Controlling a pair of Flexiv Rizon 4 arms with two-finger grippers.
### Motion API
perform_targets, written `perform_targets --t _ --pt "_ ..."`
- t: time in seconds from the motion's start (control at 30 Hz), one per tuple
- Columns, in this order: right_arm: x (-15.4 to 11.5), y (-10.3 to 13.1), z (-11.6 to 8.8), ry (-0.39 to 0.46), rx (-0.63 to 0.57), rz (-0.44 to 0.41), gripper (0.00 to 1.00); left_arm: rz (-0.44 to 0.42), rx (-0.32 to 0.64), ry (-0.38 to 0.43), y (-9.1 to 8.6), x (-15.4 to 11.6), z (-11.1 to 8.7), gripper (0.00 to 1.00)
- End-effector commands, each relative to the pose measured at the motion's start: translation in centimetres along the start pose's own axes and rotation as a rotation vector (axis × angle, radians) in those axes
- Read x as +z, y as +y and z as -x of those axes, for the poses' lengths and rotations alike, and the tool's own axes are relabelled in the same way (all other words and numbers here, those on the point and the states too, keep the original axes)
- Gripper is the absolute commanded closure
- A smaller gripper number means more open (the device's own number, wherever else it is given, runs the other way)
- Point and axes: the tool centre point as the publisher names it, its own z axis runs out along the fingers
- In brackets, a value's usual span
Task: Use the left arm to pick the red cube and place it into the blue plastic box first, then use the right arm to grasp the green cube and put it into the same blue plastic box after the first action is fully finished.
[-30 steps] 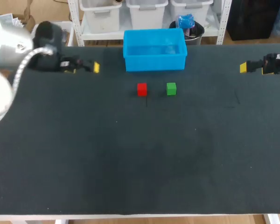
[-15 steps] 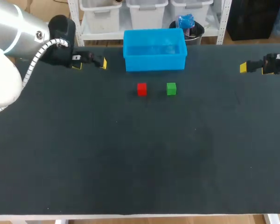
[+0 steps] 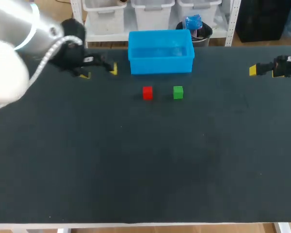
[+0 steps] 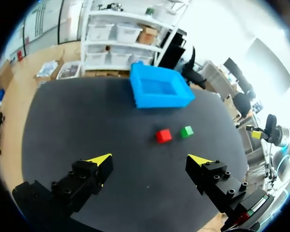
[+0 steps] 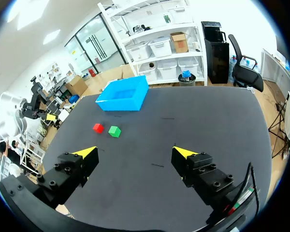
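Observation:
The red cube and the green cube rest side by side on the black table, just in front of the empty blue plastic box. My left gripper hovers open to the left of the box, apart from the cubes. Its wrist view shows the red cube, green cube and box well ahead of the open gripper. My right gripper stays at the far right edge, open with nothing in it; the red cube and green cube lie far ahead.
The black table stretches wide in front of the cubes. The box stands against the table's far edge. My left arm's thick silver body fills the upper left corner of the head view.
My left arm has swung rightward toward the box, and its gripper has turned so both yellow tips show apart. The right arm, cubes and box have not moved.

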Motion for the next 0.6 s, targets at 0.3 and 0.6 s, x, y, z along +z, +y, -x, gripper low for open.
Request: perform_targets --t 0.3,0.6 --pt "0.1 0.0 0.0 0.001 0.0 -0.002 0.0 0.214 -0.005 0.23 -7.0 6.7 3.5 0.0" --pt "0.1 0.0 0.0 0.001 0.0 -0.002 0.0 0.174 0.033 0.232 -8.0 7.1 4.0 0.0"
